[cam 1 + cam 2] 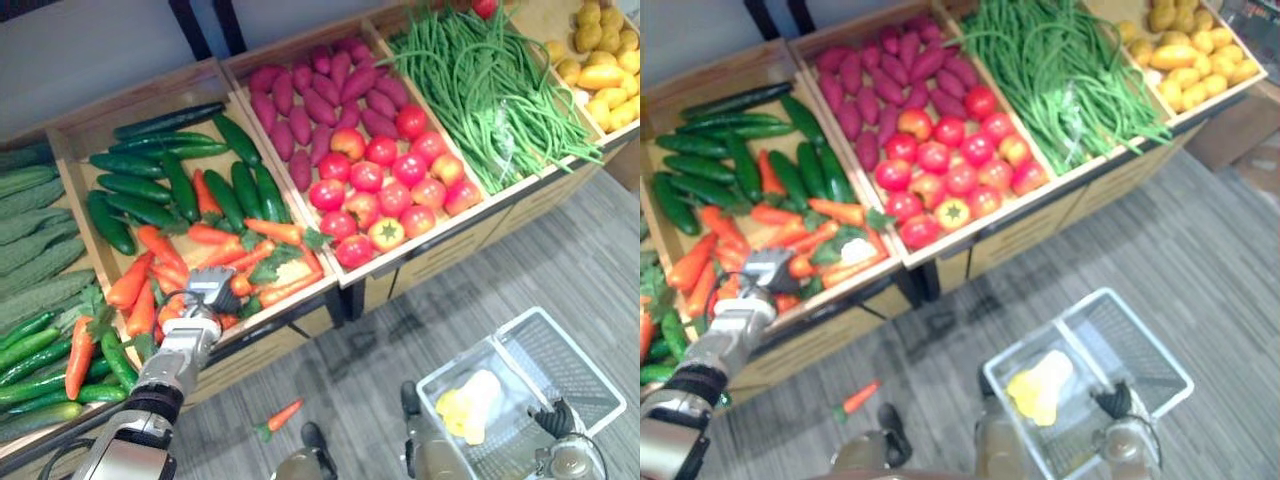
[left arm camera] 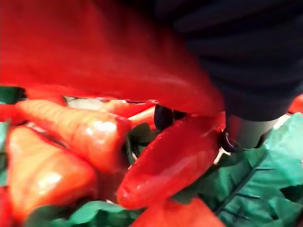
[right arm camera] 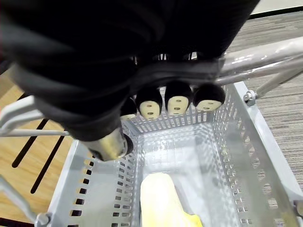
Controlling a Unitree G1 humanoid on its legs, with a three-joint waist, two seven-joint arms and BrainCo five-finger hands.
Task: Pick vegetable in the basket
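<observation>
Carrots (image 1: 165, 255): piled with their green tops in the wooden crate (image 1: 250, 345), beside the cucumbers (image 1: 150, 190).
Handling: I judge them light, stiff and glossy, so slippery. It is best to take one across the thick middle, not by the leaves.
Left robot hand (image 1: 205, 295): down among the carrots; closed or not, I cannot tell.
Right robot hand (image 3: 177, 101): curled round the handle (image 3: 255, 59) of the basket (image 1: 470, 351).
Room: the crate's front edge is just under my left wrist, with open floor (image 1: 560, 260) toward the basket.
</observation>
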